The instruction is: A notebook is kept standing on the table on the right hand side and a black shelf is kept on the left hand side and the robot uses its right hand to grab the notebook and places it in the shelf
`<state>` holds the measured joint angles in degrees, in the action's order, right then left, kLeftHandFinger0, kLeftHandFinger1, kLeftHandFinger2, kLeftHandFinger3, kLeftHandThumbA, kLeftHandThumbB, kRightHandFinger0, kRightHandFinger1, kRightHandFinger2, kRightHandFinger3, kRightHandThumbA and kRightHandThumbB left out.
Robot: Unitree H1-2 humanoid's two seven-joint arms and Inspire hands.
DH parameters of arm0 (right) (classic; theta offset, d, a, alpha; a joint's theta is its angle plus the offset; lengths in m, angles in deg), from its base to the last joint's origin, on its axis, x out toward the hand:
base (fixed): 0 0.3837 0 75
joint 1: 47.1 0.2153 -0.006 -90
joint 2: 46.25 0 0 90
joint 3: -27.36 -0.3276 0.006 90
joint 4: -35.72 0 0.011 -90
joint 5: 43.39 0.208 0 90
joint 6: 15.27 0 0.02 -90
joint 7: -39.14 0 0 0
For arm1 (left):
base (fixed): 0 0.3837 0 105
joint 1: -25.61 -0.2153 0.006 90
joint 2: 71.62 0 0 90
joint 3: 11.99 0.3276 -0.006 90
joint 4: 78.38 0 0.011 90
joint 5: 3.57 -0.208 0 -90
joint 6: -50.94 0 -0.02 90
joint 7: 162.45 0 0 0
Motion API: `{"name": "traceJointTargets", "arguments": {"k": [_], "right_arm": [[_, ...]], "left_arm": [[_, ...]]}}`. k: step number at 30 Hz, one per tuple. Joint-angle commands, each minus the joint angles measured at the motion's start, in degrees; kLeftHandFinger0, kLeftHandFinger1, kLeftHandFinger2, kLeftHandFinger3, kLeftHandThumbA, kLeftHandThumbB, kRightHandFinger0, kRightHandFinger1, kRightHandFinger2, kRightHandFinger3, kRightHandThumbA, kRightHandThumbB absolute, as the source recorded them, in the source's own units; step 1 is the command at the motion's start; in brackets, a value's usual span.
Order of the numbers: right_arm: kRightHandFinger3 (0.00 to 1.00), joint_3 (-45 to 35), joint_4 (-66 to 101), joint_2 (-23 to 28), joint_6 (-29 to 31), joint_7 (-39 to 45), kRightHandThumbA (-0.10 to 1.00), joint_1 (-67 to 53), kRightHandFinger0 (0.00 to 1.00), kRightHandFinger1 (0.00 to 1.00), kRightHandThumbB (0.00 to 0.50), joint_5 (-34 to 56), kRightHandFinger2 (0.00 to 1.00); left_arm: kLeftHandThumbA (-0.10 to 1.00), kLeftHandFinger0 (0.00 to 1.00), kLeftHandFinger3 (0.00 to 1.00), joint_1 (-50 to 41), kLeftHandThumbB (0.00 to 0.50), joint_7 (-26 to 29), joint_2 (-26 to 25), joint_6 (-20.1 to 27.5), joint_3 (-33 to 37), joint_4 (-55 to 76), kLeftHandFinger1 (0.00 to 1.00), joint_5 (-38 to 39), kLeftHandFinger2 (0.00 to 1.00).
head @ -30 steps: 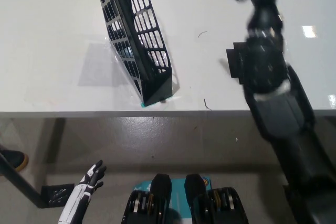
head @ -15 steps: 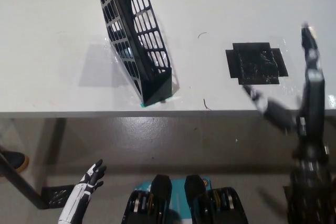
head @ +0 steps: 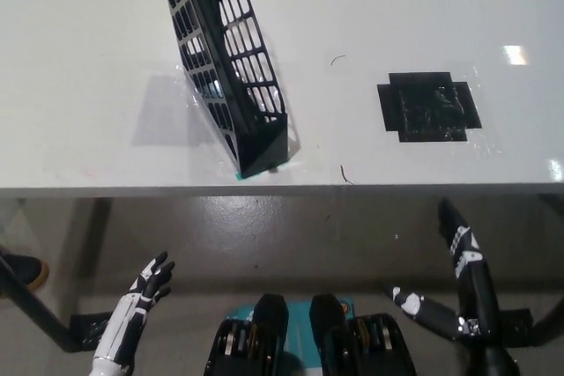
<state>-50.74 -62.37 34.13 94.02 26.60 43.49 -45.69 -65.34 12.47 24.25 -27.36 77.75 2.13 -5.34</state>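
I have the black right hand down below the table edge at lower right, fingers spread wide, holding and touching nothing. My white left hand rests low on the other side, fingers apart and empty too. Up and to the left of the right hand, the black shelf stands tilted on the white table. I cannot make out the notebook; a black taped patch lies on the table straight above the right hand. Grey floor under the table.
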Motion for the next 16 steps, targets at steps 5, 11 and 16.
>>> {"name": "traceJointTargets", "arguments": {"k": [5,11,16], "right_arm": [[1.0,-2.64,-5.3,-1.16,4.63,6.71,1.0,0.51,1.0,1.0,0.275,6.49,1.0],[1.0,-3.49,-5.42,-1.15,2.96,8.95,1.0,1.37,1.0,1.0,0.256,7.14,1.0],[1.0,-3.93,-4.9,-1.6,1.75,10.72,1.0,1.25,1.0,1.0,0.247,8.73,1.0]], "left_arm": [[1.0,1.0,1.0,1.11,0.103,-0.62,-0.22,2.36,-0.23,0.93,1.0,1.5,1.0],[1.0,1.0,1.0,1.29,0.093,-0.04,0.2,3.13,-0.12,0.42,1.0,0.92,1.0],[1.0,1.0,1.0,1.96,0.088,0.06,0.21,3.27,-0.33,0.09,1.0,1.03,1.0]]}}
